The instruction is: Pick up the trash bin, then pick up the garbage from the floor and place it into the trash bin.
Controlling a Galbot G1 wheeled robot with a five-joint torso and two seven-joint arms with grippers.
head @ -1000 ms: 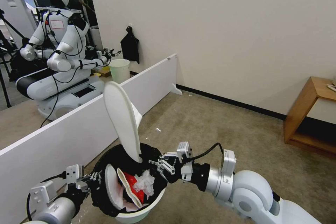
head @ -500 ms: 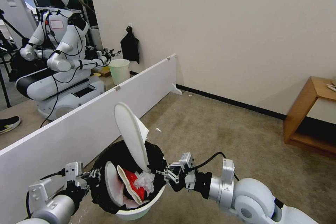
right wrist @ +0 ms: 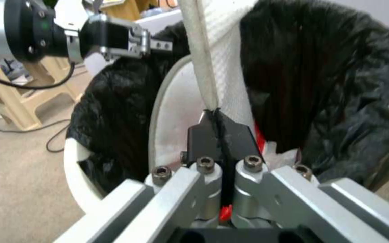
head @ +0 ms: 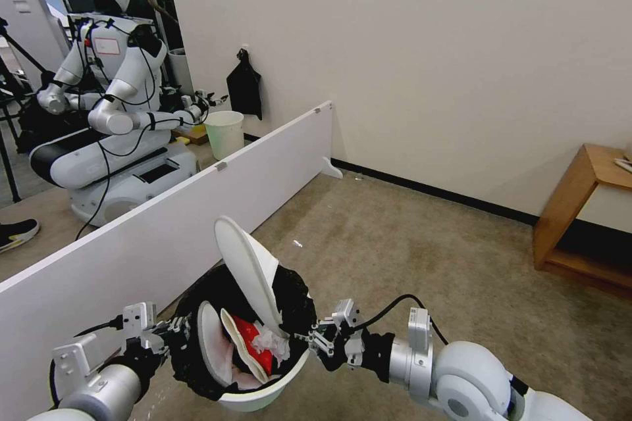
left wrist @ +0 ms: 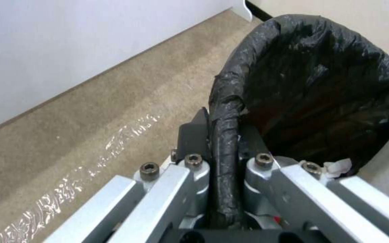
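The left gripper (head: 172, 335) is pinched tight on the black-bagged rim of the trash bin (head: 263, 398), holding it tipped above the carpet (head: 408, 243). One white slipper (head: 209, 345) lies inside with a red cup (head: 253, 342) and tissue (head: 271, 342). The right gripper (head: 315, 341) squeezes the second slipper (head: 247, 263), which pokes up, heel end inside the bin.

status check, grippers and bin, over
Left gripper clamped on trash bin rim, bin held up. Right gripper pinching white slipper, heel in bin, toe sticking out. Second slipper and red trash already inside. Nothing blocking.
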